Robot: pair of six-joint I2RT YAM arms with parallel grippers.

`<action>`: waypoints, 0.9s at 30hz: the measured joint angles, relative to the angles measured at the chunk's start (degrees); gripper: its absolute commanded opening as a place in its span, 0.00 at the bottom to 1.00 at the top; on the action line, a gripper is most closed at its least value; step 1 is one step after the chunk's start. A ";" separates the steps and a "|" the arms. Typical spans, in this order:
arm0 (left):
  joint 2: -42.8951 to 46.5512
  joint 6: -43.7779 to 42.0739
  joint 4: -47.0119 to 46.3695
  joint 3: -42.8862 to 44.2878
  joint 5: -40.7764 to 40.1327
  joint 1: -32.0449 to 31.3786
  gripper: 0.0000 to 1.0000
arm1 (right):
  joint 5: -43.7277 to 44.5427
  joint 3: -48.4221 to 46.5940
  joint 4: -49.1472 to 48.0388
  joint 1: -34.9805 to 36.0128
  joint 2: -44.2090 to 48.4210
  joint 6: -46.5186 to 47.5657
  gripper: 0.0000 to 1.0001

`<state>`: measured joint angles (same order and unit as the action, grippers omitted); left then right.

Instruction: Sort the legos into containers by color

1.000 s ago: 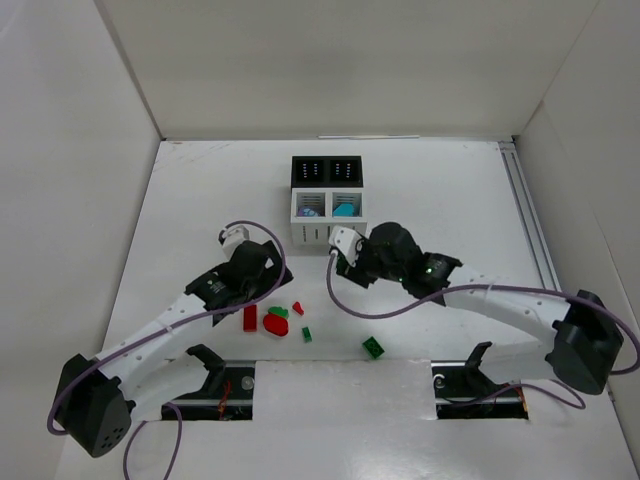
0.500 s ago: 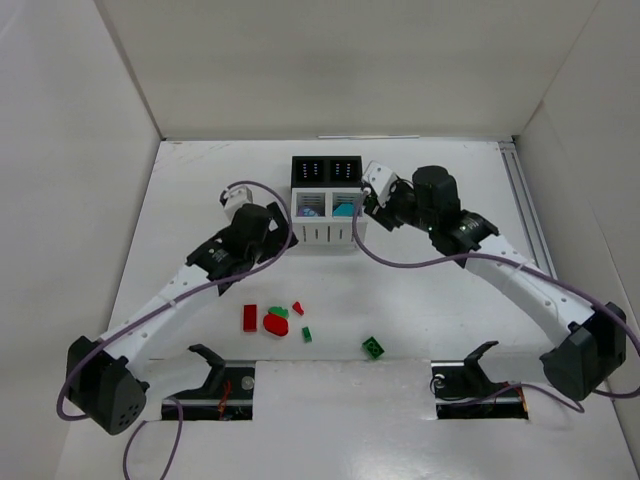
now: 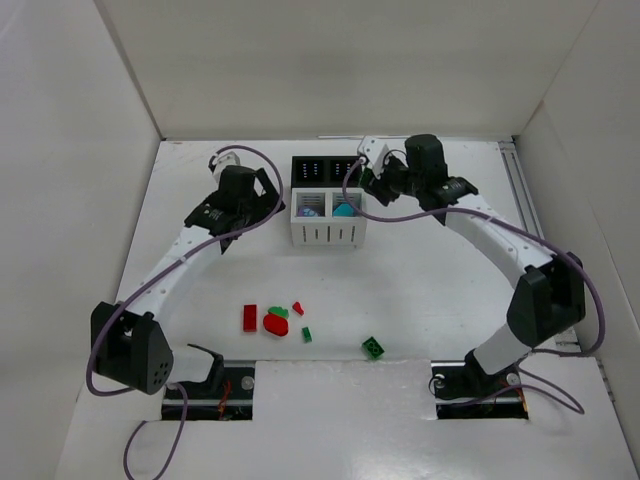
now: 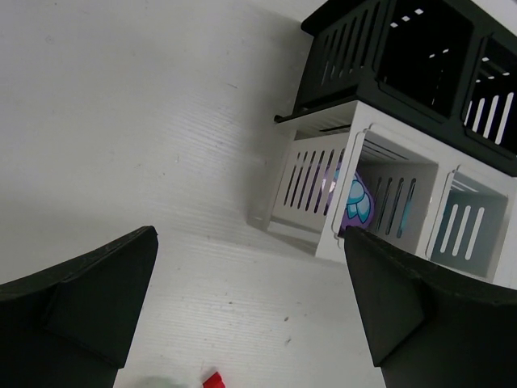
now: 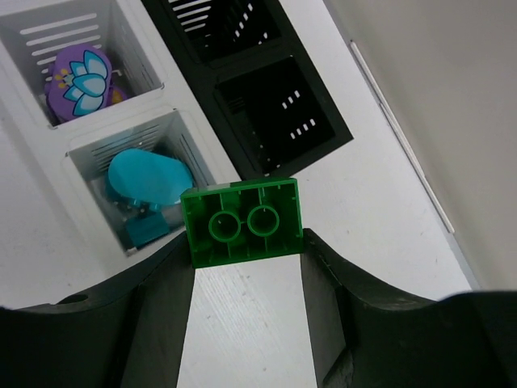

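Note:
The four-compartment bin block (image 3: 328,232) stands mid-table. A purple piece (image 5: 74,79) lies in one white compartment and cyan pieces (image 5: 149,179) in the other; both black compartments (image 5: 279,113) look empty. My right gripper (image 5: 245,250) is shut on a green brick (image 5: 243,220), held above the block's right side beside the black compartment (image 3: 346,170). My left gripper (image 4: 250,315) is open and empty, left of the block (image 4: 380,162). A red brick (image 3: 249,317), a red rounded piece (image 3: 275,324), small green pieces (image 3: 307,334) and a green brick (image 3: 373,347) lie near the front.
White walls enclose the table on three sides. A rail (image 3: 530,225) runs along the right edge. Two black arm mounts (image 3: 210,370) sit at the near edge.
Both arms swung from the front pile back toward the bin block. The right gripper carried the green brick up to the block's right side; the left went to its left side.

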<state>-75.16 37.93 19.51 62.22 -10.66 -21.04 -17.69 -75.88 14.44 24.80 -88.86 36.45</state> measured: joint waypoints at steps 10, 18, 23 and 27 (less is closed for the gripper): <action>-0.26 -0.63 0.04 -0.02 1.81 2.16 1.00 | -2.14 -11.04 -1.46 0.00 -12.96 0.70 0.42; -0.55 -0.31 0.24 -2.67 2.49 2.32 1.00 | -2.25 -16.65 -1.62 -0.39 -20.24 0.87 0.64; -0.63 0.70 1.53 -6.16 3.45 2.32 1.00 | -2.25 -16.76 -1.33 -0.52 -21.03 1.09 0.89; -0.76 2.14 3.30 -9.27 3.30 1.27 1.00 | -2.25 -16.76 -1.14 -0.52 -21.00 1.18 0.92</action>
<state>-75.92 40.07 22.81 52.95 -7.35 -19.77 -19.94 -92.64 13.30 24.27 -109.86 37.63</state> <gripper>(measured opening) 0.997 0.912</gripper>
